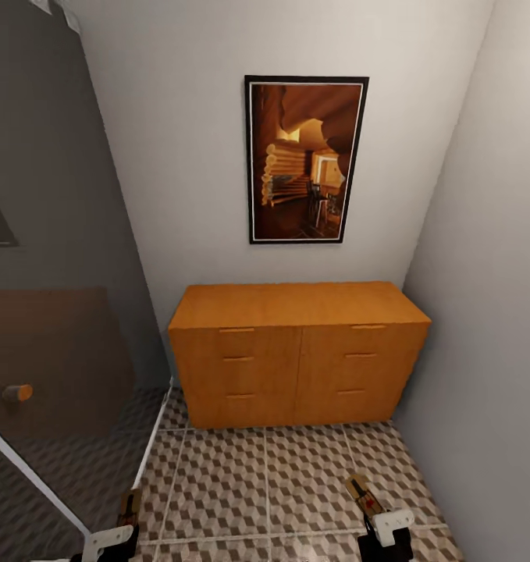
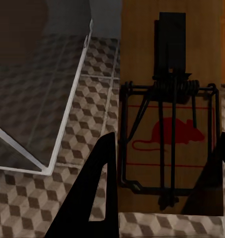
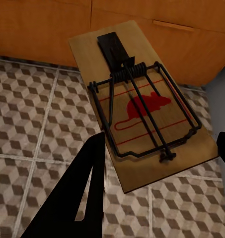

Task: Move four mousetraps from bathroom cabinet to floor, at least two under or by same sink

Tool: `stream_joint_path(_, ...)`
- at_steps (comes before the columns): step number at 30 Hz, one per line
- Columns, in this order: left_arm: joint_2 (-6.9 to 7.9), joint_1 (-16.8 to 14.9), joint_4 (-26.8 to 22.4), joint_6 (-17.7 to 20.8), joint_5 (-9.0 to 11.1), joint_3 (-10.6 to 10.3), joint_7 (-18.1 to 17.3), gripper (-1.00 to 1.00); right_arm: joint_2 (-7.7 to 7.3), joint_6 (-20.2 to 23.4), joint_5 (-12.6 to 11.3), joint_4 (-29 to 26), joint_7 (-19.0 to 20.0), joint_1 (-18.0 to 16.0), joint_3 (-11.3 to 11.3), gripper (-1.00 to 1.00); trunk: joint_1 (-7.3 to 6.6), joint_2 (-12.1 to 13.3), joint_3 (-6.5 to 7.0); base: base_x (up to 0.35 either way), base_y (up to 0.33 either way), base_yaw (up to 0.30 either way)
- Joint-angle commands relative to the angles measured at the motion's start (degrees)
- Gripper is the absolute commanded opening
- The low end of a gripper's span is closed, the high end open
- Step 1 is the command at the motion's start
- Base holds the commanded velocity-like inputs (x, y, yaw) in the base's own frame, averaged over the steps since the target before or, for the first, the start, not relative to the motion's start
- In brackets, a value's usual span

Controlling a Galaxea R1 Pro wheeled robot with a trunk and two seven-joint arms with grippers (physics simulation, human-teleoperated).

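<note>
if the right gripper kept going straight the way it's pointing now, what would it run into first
Probably the cabinet. The right gripper, shut on a mousetrap, aims forward and down across the bathroom floor toward the drawer fronts. Depth is unclear, so it might meet the tiles just before the cabinet base instead.

Cabinet: low, wide, orange-brown wood, six drawers in two columns, slim bar handles, all drawers shut; set against far wall, top bare.

Bathroom floor: square tiles, brown-beige-white cube print, pale grout.

Mousetraps, two seen: flat wooden boards, dark wire spring and bar, red mouse outline. One near left, clamped at its near end, above floor. Other near right, likewise clamped, tilted, above tiles before cabinet.
</note>
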Motion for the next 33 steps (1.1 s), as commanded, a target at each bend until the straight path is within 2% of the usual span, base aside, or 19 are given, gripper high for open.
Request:
stream_joint_path(1,-0.04,-0.1,0.21,-0.18,0.51,-0.31,-0.35,-1.0,0.03,-0.16,0.47,0.0,-0.23,-0.03,-0.14,-1.0,0.02,-0.13,-0.15,-0.127,0.0,0.242)
stream_joint_path(16,-0.04,-0.1,0.21,-0.18,0.51,-0.31,-0.35,-1.0,0.07,-0.16,0.46,0.0,-0.87,-0.03,-0.14,-1.0,0.02,-0.13,-0.39,-0.028,0.0,0.229)
stream_joint_path(33,-0.1,-0.1,0.21,-0.17,0.51,-0.31,-0.35,-1.0,0.08,-0.16,0.43,0.07,-1.2,-0.03,-0.14,-1.0,0.02,-0.13,-0.39,0.0,0.0,0.169)
